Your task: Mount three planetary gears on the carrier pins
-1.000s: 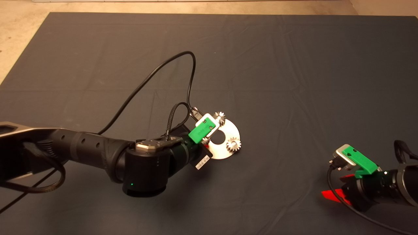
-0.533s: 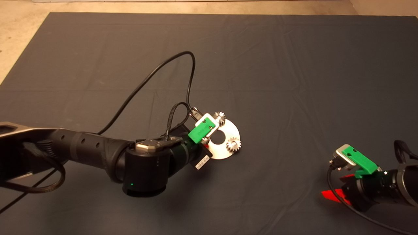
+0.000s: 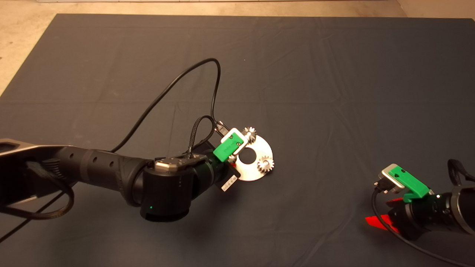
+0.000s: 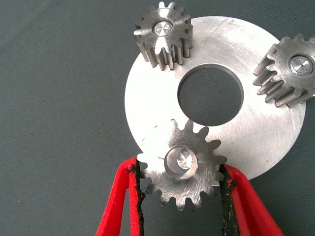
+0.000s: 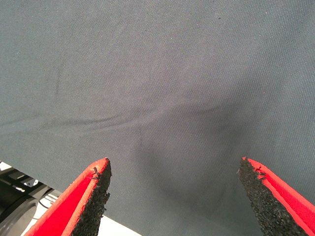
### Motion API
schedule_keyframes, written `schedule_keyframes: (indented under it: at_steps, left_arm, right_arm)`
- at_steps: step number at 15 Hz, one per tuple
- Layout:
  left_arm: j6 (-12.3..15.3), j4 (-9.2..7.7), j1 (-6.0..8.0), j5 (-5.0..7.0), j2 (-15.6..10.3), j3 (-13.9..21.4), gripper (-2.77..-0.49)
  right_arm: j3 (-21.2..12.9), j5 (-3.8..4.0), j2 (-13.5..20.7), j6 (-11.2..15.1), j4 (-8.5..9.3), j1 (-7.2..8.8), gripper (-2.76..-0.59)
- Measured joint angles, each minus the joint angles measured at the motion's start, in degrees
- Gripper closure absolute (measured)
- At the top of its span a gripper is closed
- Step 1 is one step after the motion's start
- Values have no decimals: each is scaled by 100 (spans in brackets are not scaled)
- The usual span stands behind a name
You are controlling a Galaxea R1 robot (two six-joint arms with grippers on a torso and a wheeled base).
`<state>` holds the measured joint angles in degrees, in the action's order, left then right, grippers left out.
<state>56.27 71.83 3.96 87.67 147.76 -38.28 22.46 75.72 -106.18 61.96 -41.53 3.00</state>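
The shiny carrier disc (image 4: 266, 142) with a central hole lies on the dark mat; it also shows in the head view (image 3: 256, 172). Two planetary gears (image 4: 163, 34) (image 4: 288, 69) sit on carrier pins (image 4: 162, 28) at its rim. A third gear (image 4: 184, 169) sits over the third pin (image 4: 183, 160), slightly tilted. My left gripper (image 4: 181, 167) is shut on this gear, with the pads (image 4: 138, 189) touching its teeth on both sides. In the head view the left gripper (image 3: 234, 157) is at the disc's left edge, and its green mount hides the third gear. My right gripper (image 5: 174, 196) is open and empty.
The right arm waits at the mat's lower right (image 3: 384, 211). A black cable (image 3: 178, 81) loops up from the left wrist over the mat. The tan floor (image 3: 22, 37) shows beyond the mat's far and left edges.
The left arm has shifted very slightly back toward the left. The disc, the two seated gears and the right arm have not moved.
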Motion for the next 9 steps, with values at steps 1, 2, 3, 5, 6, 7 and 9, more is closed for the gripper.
schedule_keyframes:
  at_steps: [1, 2, 3, 5, 6, 7, 9]
  left_arm:
    - [1, 0, 0, 0, 0, 0, -69]
    - [4, 0, 0, 0, 1, -2, -69]
    - [23, 5, -17, -2, 1, -4, -69]
    - [69, 22, -91, -22, 3, -44, -69]
    - [87, 22, -94, -49, 4, -63, -69]
    - [94, 22, -94, -63, 4, -76, -69]
    - [106, 20, -108, -72, 4, -111, -69]
  right_arm:
    - [0, 1, 0, -1, 0, 0, -192]
    - [0, 0, 0, 0, 0, 0, -192]
    - [0, 0, 0, 0, 0, 0, -192]
    - [0, 0, 0, 0, 0, 2, -192]
    - [0, -6, 0, 0, 0, 2, -192]
    - [0, -9, 0, 0, 0, 1, -192]
    - [0, -9, 0, 0, 0, 2, -192]
